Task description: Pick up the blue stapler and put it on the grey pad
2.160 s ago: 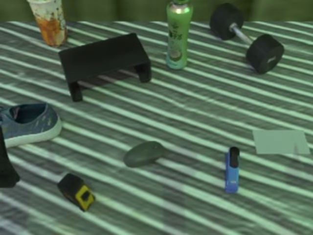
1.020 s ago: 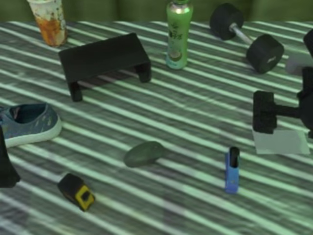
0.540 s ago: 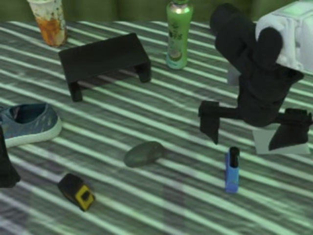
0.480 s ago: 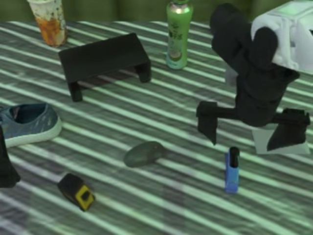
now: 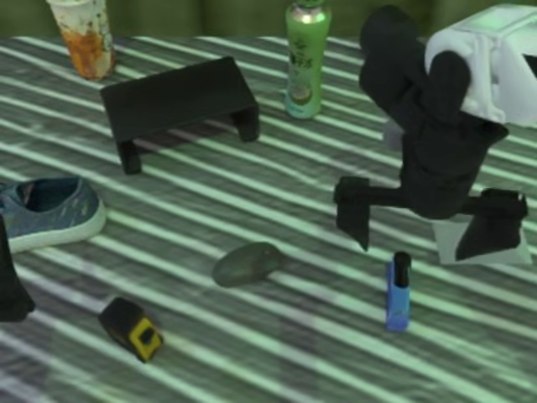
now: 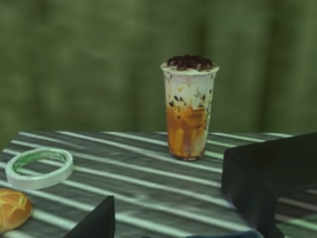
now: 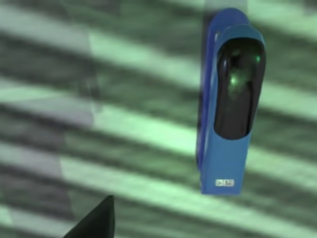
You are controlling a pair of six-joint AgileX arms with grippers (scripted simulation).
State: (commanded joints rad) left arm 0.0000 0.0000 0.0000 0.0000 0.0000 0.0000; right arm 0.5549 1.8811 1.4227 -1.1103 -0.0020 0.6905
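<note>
Starting at the table's left edge, your left arm (image 5: 10,285) sits parked beside the shoe (image 5: 50,214); you cannot tell how its gripper stands. The cup (image 5: 84,35) is at the far left corner, with the black stand (image 5: 179,105) next to it and the tape measure (image 5: 132,328) near the front. Moving right, the dark stone (image 5: 247,264) lies mid-table and the bottle (image 5: 305,59) stands at the back.

Further right, your right gripper (image 5: 424,225) hangs above the table with its fingers (image 5: 352,211) spread wide, holding nothing. The stapler (image 5: 398,291) lies flat just in front of it, black end pointing toward the gripper, untouched; the right wrist view shows the stapler (image 7: 229,99) lying on the striped cloth. The pad (image 5: 449,243) lies to the stapler's right, largely covered by the gripper's other finger.
</note>
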